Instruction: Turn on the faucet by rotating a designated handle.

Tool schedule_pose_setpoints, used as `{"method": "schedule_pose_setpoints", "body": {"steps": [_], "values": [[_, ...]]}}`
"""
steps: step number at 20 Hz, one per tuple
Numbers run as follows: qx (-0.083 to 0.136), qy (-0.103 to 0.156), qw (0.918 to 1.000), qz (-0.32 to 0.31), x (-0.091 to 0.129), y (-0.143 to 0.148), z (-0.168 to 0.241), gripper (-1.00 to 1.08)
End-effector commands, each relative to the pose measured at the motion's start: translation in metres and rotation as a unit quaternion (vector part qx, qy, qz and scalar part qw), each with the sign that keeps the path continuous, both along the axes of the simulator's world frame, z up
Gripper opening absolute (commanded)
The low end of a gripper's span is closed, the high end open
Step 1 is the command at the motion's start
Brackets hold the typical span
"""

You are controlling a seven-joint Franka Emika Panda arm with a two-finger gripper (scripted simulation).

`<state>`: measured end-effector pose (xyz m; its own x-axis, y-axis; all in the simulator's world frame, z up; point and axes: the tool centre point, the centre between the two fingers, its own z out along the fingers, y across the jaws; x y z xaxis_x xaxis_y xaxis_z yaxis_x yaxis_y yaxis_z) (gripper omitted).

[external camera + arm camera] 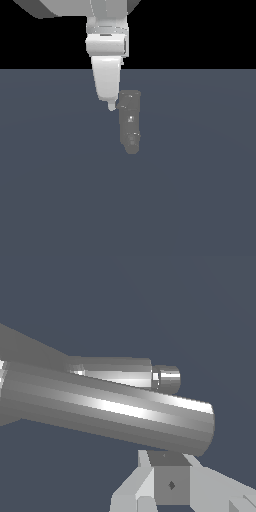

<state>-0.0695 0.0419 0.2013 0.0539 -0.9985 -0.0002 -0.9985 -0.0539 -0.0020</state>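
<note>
Nudging the handle [107,413]
Hand [111,106] sits just beside the faucet [130,122] top for pushing; its grip state is unclear.

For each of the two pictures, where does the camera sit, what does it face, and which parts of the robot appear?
Exterior view: off the arm, facing the faucet on the grey floor; shows the white arm's end and gripper beside the column's top.
Wrist view: on the wrist, close above a thick grey cylinder; the grey gripper body shows at the edge.
Shared: faucet and gripper; which faucet part is which, I cannot tell.
</note>
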Motion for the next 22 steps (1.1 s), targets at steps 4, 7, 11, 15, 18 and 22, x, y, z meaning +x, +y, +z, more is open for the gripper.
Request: {"method": "schedule_pose_setpoints", "body": {"steps": [4,7,11,15,18,22], "values": [[0.000,0.000,1.0000,-0.001,0.001,-0.024,0.000,-1.00],[0.000,0.000,1.0000,-0.001,0.002,-0.041,0.000,-1.00],[0.000,0.001,1.0000,-0.002,0.004,-0.062,0.000,-1.00],[0.000,0.001,1.0000,-0.002,0.005,-0.082,0.000,-1.00],[0.000,0.001,1.0000,-0.003,0.006,-0.095,0.000,-1.00],[0.000,0.001,1.0000,-0.003,0.007,-0.108,0.000,-1.00]]}}
